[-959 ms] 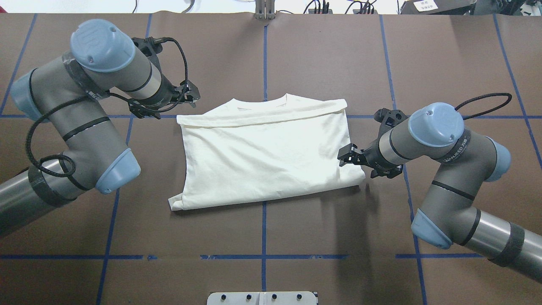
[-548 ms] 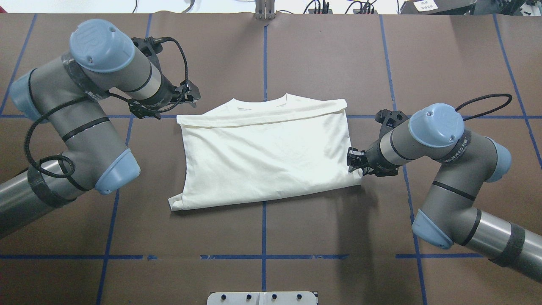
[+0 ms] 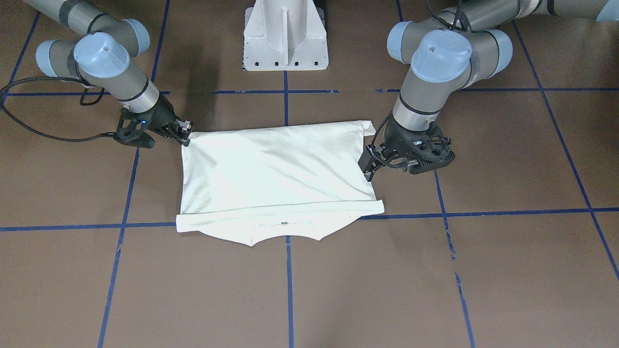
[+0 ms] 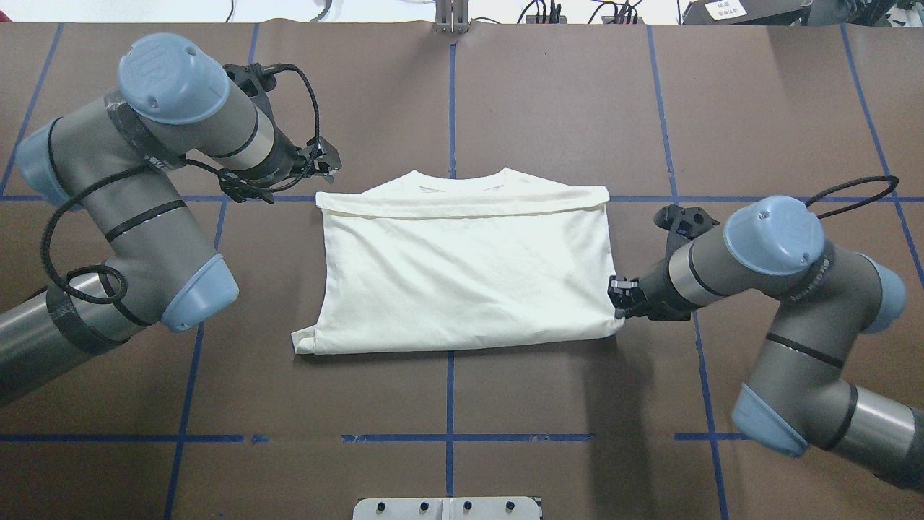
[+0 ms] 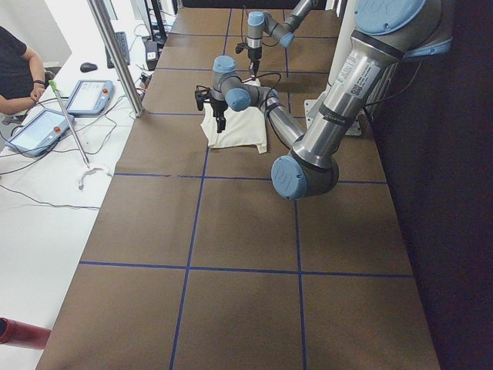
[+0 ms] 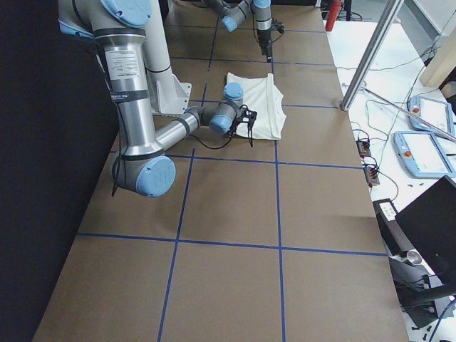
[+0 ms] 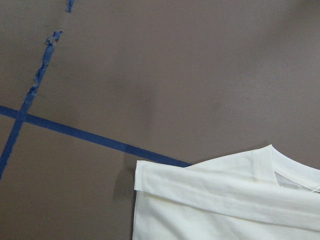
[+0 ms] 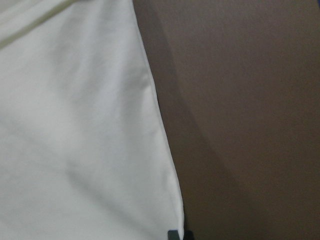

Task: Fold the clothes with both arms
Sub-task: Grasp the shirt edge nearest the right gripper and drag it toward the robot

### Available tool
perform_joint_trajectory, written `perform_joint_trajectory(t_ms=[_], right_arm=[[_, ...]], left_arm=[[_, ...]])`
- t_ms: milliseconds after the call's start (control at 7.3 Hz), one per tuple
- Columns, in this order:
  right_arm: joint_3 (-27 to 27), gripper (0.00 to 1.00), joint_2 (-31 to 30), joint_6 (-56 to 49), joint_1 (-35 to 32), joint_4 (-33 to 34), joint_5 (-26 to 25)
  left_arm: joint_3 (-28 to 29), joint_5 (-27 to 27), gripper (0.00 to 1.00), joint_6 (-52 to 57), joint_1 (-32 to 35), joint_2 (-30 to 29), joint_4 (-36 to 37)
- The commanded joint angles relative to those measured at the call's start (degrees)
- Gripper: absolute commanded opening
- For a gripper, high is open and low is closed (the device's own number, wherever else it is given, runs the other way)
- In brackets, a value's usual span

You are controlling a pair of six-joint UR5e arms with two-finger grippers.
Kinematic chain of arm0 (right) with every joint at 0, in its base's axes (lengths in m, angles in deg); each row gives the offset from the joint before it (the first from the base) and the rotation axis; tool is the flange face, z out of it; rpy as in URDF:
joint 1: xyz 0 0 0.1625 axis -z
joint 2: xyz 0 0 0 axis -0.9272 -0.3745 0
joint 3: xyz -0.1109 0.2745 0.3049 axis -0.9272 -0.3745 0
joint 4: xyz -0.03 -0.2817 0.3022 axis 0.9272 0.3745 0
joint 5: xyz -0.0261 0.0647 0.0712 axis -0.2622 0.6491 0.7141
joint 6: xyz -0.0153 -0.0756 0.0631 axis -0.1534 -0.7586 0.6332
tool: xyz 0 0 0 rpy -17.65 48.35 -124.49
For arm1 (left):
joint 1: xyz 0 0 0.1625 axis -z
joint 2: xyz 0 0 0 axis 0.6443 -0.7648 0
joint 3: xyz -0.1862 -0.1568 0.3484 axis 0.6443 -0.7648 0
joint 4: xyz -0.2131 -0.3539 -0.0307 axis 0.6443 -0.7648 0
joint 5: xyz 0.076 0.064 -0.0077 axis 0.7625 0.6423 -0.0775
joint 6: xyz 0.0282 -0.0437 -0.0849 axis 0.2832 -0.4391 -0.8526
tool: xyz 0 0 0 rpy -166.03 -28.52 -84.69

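The cream-white long-sleeved T-shirt [image 4: 462,274] lay flat on the brown paper-covered counter [image 4: 462,404], plain side up, with no print in view. Its sleeves were tucked out of sight, so the body formed a rough rectangle. A narrow folded band [image 4: 462,206] ran across it just below the collar [image 4: 460,180]. We judged the sleeve folds done and the body fold not yet made. The step in hand was dragging the shirt by its side edge to turn it.

The black two-finger right end effector [image 4: 616,300] sat low on the counter, its fingers drawn narrow on the shirt's side edge. The hem corner lay just beside it, toward the robot. The right wrist view showed one dark fingertip [image 8: 173,234] on each side of that edge. We took this as a pinch on the fabric, though the contact was small in every view.

The black two-finger left end effector [image 4: 326,159] stood with its fingers apart and nothing between them. The shirt's collar-end corner [image 7: 137,175] lay just beside it, clear of the fingers.

The next move called for the left end effector to reach the edge nearest it and close on all layers. Both end effectors should then lift together and carry one end of the shirt over the other. In our judgement, a pinch that catches only the top layer would let the sleeve folds open.
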Motion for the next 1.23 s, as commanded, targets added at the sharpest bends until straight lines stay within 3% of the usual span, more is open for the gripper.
perform_joint_trajectory(t_ms=[0,411,685,822,1096], right_arm=[[11.1,0.0,-10.9,0.7,9.0,0.0,-0.5],[17.0,0.0,-18.4,2.0,18.7,-0.1,0.0],[17.8,0.99,-18.3,7.8,20.0,-3.9,-0.3],[18.0,1.0,-18.1,8.1,18.4,-7.1,-0.5],[17.5,1.0,-15.5,7.9,8.7,-11.4,-0.7]], left_arm=[[0.0,0.0,1.0,0.1,-0.1,0.1,-0.1],[0.0,0.0,1.0,-0.1,-0.4,0.0,-0.1],[-0.4,-0.3,1.0,-0.1,-0.8,0.0,-0.1],[-1.1,-0.3,1.0,-2.6,-2.7,0.0,-0.1],[-4.2,0.0,1.0,-13.9,-10.4,0.1,-0.1]])
